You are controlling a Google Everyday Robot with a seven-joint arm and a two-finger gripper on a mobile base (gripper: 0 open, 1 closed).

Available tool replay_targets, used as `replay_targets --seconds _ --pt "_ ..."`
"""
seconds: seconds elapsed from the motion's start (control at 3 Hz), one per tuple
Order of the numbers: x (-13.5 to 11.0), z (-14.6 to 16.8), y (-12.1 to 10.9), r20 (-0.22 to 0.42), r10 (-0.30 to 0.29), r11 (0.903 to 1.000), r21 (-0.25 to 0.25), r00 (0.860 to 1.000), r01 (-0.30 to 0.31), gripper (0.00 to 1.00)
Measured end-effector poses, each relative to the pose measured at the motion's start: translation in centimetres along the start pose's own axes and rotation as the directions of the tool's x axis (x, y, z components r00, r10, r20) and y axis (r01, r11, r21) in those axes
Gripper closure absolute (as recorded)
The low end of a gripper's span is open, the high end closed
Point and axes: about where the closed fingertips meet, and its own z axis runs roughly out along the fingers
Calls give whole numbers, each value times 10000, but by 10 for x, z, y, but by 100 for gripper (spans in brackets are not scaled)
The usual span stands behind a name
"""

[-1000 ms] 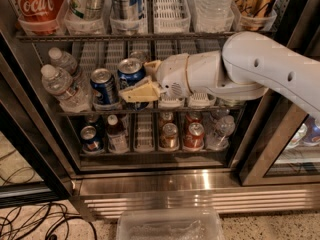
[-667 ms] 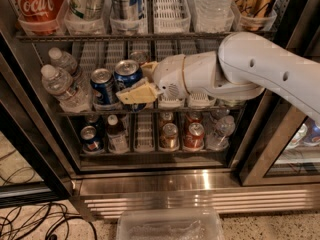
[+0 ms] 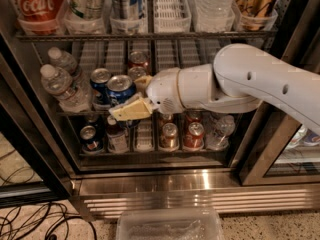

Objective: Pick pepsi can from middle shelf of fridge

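Warm, dimmish light; glare on fridge steel base, left edge dark. Gripper clamping pepsi can at middle shelf, evenly lit.

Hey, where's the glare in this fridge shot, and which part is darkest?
Camera view: the strongest glare is a white patch on the steel base. Camera view: the arm is brightly lit, and so is the end effector, which is at the pepsi can on the middle shelf. Camera view: the bottom shelf beneath them sits in shadow.
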Motion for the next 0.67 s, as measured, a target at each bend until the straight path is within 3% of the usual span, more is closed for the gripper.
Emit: replay_targets --seconds 0.33,0.67 --pt "3 -10 40 -181 47 9996 278 9998 -42 100" --pt "8 -11 45 -270 105 9996 253 9996 -98 100"
